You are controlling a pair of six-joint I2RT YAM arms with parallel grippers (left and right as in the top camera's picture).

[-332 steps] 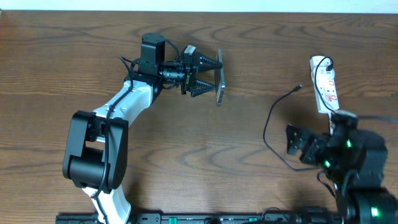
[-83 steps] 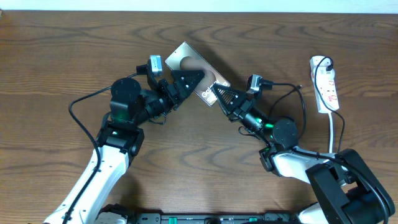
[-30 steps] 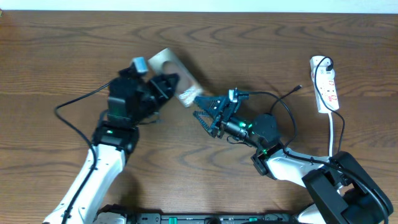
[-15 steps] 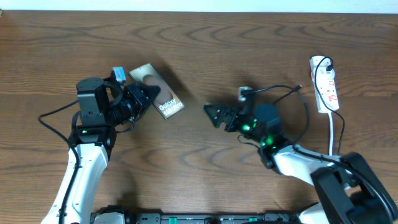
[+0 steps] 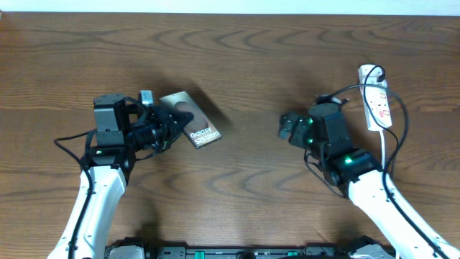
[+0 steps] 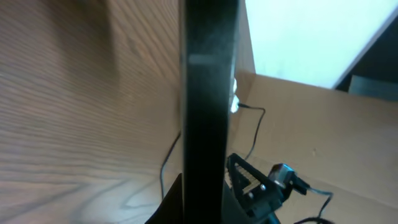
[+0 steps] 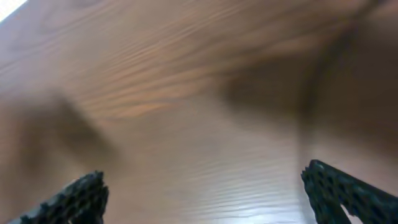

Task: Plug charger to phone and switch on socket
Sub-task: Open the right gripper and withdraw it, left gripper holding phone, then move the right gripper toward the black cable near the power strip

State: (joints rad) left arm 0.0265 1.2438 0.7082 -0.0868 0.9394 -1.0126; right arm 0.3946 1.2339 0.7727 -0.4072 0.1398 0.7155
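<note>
The left gripper [image 5: 171,122] is clamping shut on one long side of the phone [image 5: 195,124], which is sitting well to the left of the socket [image 5: 376,101], across most of the table [image 5: 244,57]. The phone's glossy brownish face is turning up toward the overhead camera, with the white "Galaxy" lettering showing at the end nearer the socket, and a soft shadow is falling on the wood just beyond it (whether it is touching the table cannot be told). In the left wrist view the phone is showing edge-on as a dark upright bar filling the middle of the picture. The right gripper [image 5: 285,126] is hovering between the phone and the socket, nearer the socket, with its jaws standing wide apart and nothing between them; in its own wrist view the two dark ridged fingertips [image 7: 339,186] are sitting at opposite lower corners over blurred wood. The socket is lying flat near the far right edge, its white cord trailing toward the robot. The charger [image 5: 359,87], a thin black cable, is lying on the table, partly under the right gripper; its connector is too small to pick out
</note>
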